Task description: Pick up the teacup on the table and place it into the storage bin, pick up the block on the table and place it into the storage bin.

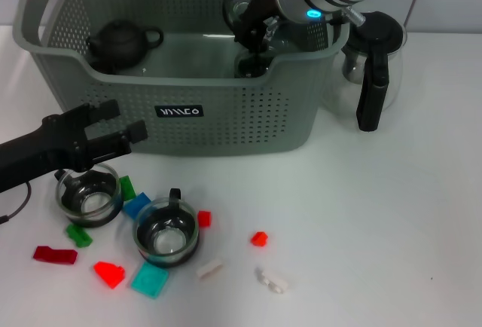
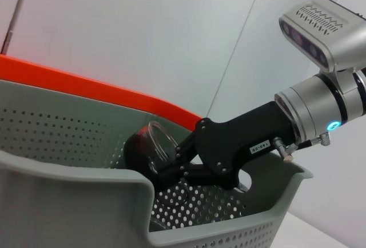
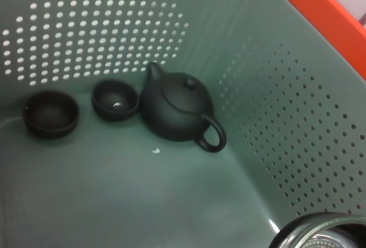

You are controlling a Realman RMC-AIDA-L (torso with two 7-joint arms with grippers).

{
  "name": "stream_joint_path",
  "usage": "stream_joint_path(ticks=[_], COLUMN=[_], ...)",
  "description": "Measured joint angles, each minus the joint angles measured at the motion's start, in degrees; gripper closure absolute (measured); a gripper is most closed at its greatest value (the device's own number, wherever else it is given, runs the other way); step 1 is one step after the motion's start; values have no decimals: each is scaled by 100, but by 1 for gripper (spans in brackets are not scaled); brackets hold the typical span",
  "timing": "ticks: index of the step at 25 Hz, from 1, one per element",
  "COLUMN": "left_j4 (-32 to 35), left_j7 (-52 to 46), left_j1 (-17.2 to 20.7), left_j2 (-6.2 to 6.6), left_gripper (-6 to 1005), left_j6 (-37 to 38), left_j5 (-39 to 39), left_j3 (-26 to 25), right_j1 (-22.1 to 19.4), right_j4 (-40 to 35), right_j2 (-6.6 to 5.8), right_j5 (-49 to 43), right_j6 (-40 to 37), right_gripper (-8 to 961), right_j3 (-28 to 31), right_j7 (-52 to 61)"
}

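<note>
Right gripper [image 1: 252,29], jaws pinching a glass teacup [image 2: 150,148] inside the grey perforated storage bin [image 1: 226,127] at one o'clock, risks a hard, cracking drop; left gripper [image 1: 120,127], jaws spread, hovers at nine o'clock.

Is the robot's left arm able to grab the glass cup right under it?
Probably yes. The left gripper hangs open just above the clear glass teacup with the dark base, which stands upright on the white table. Only small plastic blocks and a second glass cup lie beside it, and nothing covers it.
</note>
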Motion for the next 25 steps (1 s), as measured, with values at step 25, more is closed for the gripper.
stream_joint_path(ticks=[25], left_j4=[-16], left_j7=[57], left_j1=[0], left_j2=[-9], left_gripper=[139], left_j6=[-22], left_j5=[0], left_j3=[-19], right_j1=[-12], right_j4=[9], right_j2=[-15], right_j5=[-18], right_j6=[46], right_gripper=[789], right_j3=[-22], right_j7=[277])
